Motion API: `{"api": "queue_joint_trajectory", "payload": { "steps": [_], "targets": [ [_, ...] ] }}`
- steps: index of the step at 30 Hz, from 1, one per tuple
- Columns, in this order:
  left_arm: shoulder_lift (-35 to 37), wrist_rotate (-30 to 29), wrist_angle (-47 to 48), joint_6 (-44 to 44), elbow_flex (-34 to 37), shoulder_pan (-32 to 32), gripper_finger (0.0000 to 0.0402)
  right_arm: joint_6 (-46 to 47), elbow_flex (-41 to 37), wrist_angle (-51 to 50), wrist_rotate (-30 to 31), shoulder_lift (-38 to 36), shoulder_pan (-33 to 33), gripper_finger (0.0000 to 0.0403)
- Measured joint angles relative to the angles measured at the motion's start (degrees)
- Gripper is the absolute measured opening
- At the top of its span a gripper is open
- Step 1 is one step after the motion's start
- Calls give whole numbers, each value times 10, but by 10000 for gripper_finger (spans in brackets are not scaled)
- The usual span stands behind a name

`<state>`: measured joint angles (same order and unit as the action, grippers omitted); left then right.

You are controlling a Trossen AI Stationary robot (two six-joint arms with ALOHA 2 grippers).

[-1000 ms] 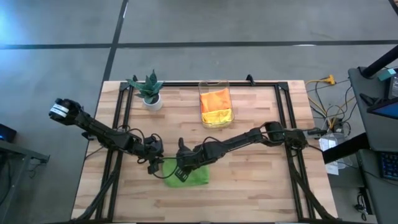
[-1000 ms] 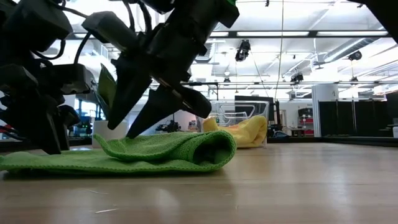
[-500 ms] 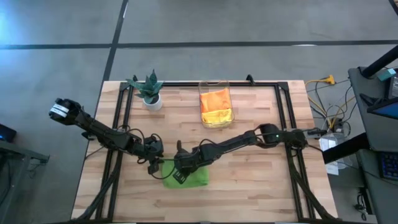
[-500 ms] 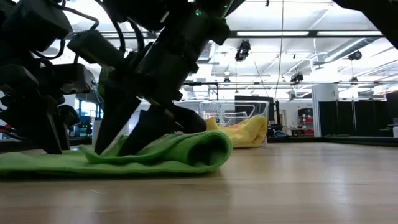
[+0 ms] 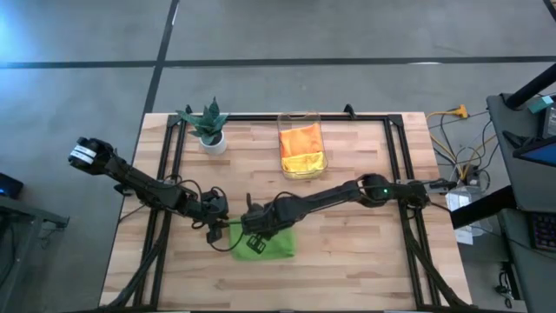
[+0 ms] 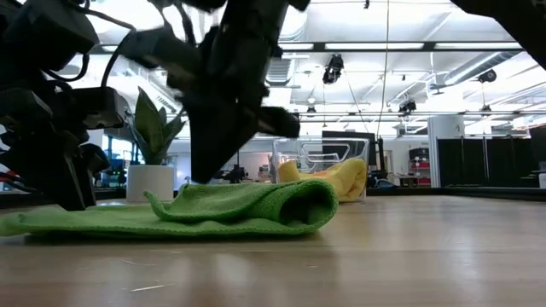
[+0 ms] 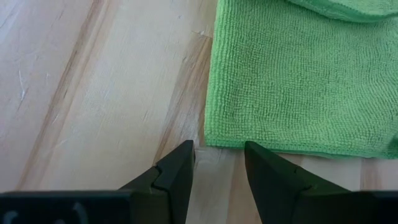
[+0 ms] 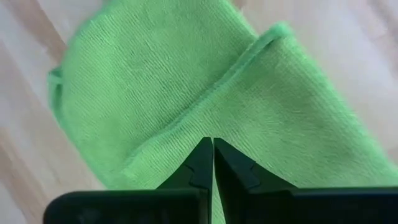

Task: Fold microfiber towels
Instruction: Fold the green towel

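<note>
Over the green towel, right hand pinched shut; no writing readable.

1. One lime green towel out on the wood, lower middle of the overhead shot.
2. One clear bin at upper middle, with two more towels inside: one orange, one yellow. So three towels total that I can count.
3. One little potted plant, upper left of the table.
4. Two dark arms, so two grippers: left, right.
5. One table.
</note>
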<state>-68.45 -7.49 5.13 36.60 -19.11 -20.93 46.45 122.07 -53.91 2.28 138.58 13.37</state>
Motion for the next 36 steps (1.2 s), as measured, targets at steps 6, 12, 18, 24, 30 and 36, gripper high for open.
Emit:
{"api": "queue_joint_trajectory", "payload": {
  "steps": [6, 12, 18, 24, 30, 36],
  "targets": [
    [0, -1, 0, 0, 0, 0, 131, -5, 26, 23, -7, -1, 6, 9],
    [0, -1, 0, 0, 0, 0, 131, 80, 24, 41, -68, 15, 8, 74],
    [0, -2, 0, -1, 1, 0, 131, 114, 22, 24, -68, 27, 5, 169],
    [0, -2, 0, -12, 1, 0, 131, 130, 12, 52, -67, 30, 0, 199],
    [0, -2, 0, -16, 1, 0, 131, 156, -11, 51, -68, 30, -5, 174],
    [0, -2, 0, -16, 1, 0, 131, 151, -16, 47, -71, 29, -4, 66]
  ]
}}
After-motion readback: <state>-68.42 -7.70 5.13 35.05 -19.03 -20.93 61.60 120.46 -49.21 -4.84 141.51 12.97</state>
